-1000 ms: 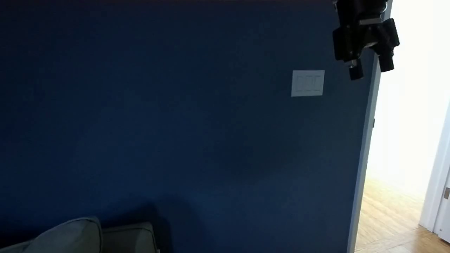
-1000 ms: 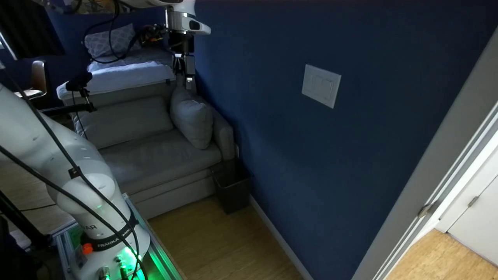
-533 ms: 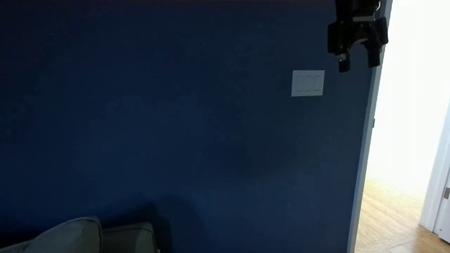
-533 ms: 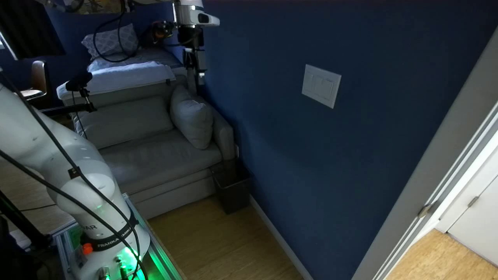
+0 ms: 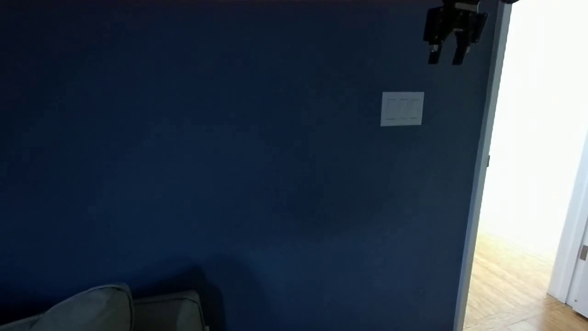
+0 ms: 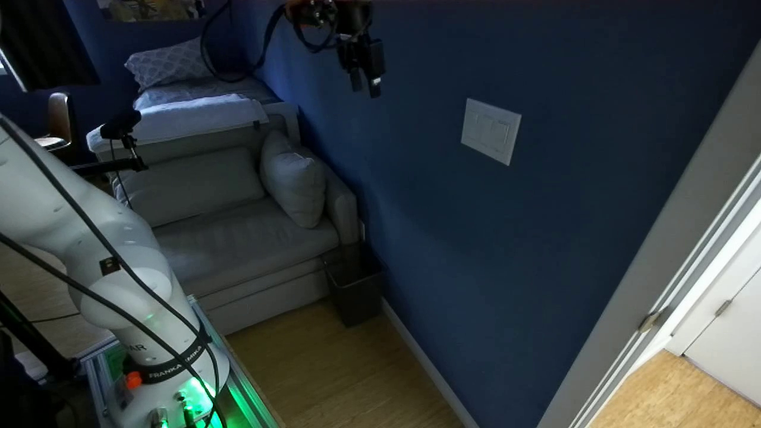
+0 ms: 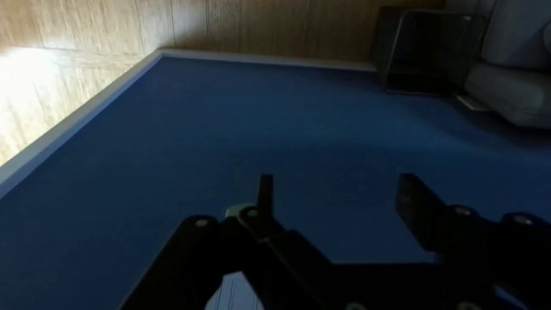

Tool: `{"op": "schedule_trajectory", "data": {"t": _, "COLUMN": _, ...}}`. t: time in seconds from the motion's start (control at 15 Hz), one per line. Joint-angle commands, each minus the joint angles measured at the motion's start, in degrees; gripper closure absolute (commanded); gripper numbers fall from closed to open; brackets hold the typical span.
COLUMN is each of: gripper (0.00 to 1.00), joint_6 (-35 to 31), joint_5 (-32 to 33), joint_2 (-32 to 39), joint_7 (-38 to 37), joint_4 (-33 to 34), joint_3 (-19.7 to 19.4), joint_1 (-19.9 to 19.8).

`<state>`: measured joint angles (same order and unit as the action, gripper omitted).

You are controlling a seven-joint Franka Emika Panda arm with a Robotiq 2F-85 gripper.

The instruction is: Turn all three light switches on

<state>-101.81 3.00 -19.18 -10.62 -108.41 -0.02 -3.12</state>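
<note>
Three narrow white rocker switches [image 5: 403, 109] are shown side by side in a near-square wall plate [image 5: 402, 122], mounted on a dark blue wall [image 5: 206, 174] in an exterior view. Up and to the right of the plate in that picture, the black Robotiq gripper [image 5: 445, 60] is pointed downward; its two fingers [image 5: 433, 57] are parted, with wall seen between them. At the right, a bright doorway is bordered by a white door frame [image 5: 474, 220], and a wooden floor [image 5: 510, 280] is seen beyond.

In an exterior view that takes in the white Franka arm [image 6: 128, 238], the gripper is held high, apart from the plate, and a gap is shown between the fingers. Lower down, a grey sofa [image 6: 238, 241] with a throw pillow [image 6: 294, 184] is set against the wall, and a dark wastebasket [image 6: 358, 304] is placed just in front of the armrest. How each rocker is set cannot be told.

In the wrist view, the fingers are seen widely separated; part of the plate is glimpsed at the bottom edge, mostly hidden by the gripper. Along the wall's foot, a white baseboard [image 7: 267, 59] is shown.
</note>
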Motion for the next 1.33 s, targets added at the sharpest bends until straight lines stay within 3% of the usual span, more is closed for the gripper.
{"op": "schedule_trajectory", "data": {"t": 0.0, "gripper": 0.56, "joint_6": -5.06, "joint_5": -0.59, "joint_2": 7.07, "joint_7": 3.15, "joint_4": 6.56, "joint_3": -2.71, "joint_1": -0.98}}
{"op": "schedule_trajectory", "data": {"t": 0.33, "gripper": 0.91, "joint_6": -13.24, "joint_5": -2.06, "joint_2": 14.66, "joint_7": 3.48, "joint_4": 11.07, "joint_3": -5.18, "joint_1": -1.88}}
{"op": "schedule_trajectory", "data": {"t": 0.47, "gripper": 1.0, "joint_6": -16.04, "joint_5": -2.46, "joint_2": 17.08, "joint_7": 3.02, "joint_4": 12.19, "joint_3": -5.82, "joint_1": -2.17}}
{"op": "schedule_trajectory", "data": {"t": 1.27, "gripper": 1.0, "joint_6": -27.04, "joint_5": -5.34, "joint_2": 25.53, "joint_7": 0.13, "joint_4": 13.12, "joint_3": -6.83, "joint_1": -3.26}}
